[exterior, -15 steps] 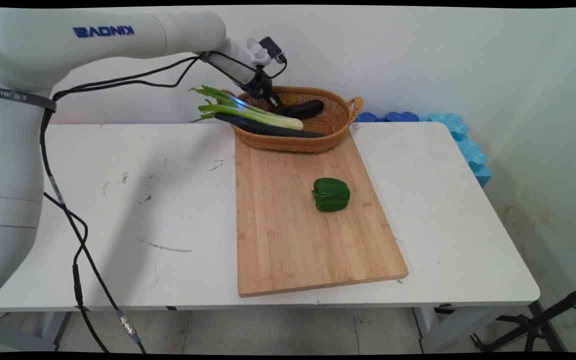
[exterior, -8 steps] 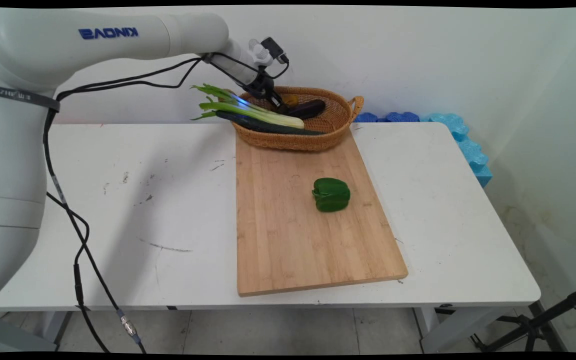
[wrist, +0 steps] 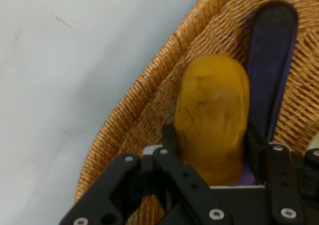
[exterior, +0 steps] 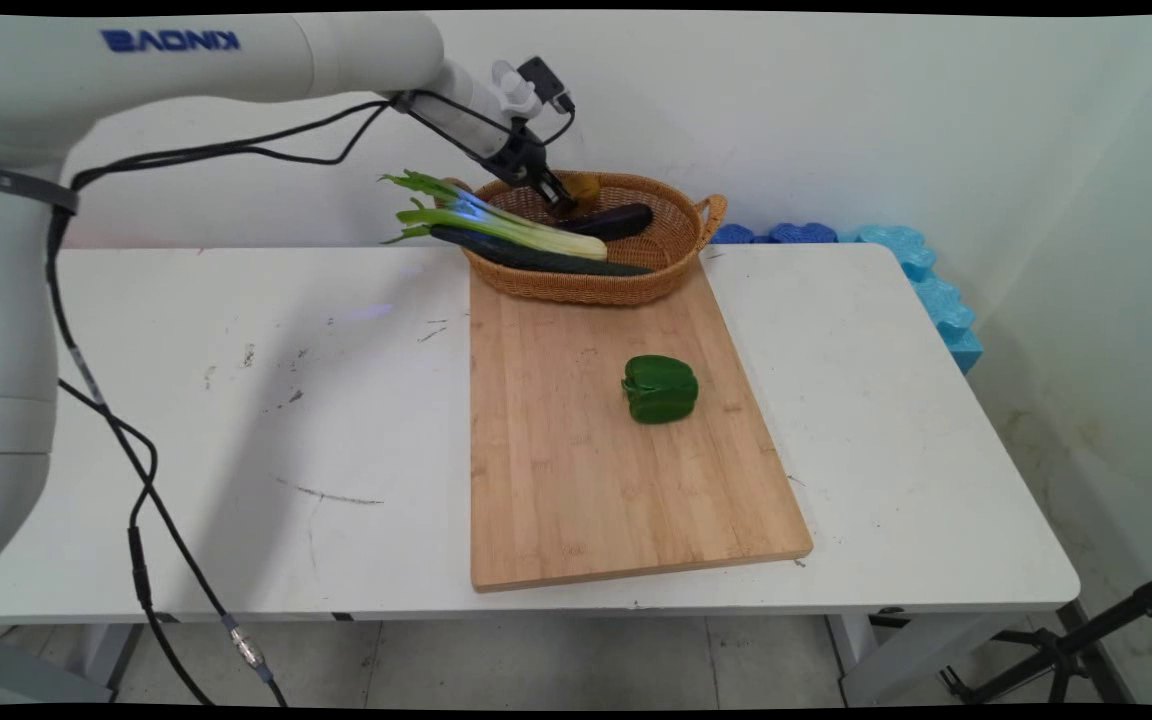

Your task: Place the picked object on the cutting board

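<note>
Fingers (wrist: 172, 145) clamped either side of a yellow-brown potato (wrist: 212, 115) held over the wicker basket (wrist: 134, 105), purple eggplant (wrist: 271, 60) just beyond them; potato looks stiff, fairly light, smooth-skinned, so gripping across its thick middle seems best.

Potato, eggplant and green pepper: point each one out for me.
potato (wrist: 212, 115), hand view, middle of its yellow-brown skin between the gripper's fingers.
eggplant (exterior: 616, 219), main view, middle of its dark purple body in the basket.
green pepper (exterior: 660, 389), main view, centre of its side, on the cutting board.
</note>
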Robot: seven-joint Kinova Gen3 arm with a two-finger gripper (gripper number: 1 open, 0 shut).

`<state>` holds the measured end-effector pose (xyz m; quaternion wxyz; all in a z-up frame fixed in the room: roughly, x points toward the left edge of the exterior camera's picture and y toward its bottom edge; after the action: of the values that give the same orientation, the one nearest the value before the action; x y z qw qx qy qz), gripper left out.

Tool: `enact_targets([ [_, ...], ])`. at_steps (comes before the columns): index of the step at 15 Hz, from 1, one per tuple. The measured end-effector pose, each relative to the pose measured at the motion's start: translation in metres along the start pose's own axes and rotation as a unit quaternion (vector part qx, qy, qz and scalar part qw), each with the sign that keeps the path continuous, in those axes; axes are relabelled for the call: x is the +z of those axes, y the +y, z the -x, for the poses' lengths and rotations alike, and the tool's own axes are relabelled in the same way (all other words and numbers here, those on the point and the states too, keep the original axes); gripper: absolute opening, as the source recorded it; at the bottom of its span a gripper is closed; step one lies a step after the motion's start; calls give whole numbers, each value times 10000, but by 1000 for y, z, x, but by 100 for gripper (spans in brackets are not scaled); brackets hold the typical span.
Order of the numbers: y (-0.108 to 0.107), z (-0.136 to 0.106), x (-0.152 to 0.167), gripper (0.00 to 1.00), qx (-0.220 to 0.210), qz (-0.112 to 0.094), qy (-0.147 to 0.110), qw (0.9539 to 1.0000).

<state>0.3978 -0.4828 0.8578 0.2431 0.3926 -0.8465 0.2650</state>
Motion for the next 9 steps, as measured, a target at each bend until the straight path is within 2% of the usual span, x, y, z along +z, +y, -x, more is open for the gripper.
enact_targets([
  [9, 20, 1, -91, 0, 459, 167, 291, 9984],
])
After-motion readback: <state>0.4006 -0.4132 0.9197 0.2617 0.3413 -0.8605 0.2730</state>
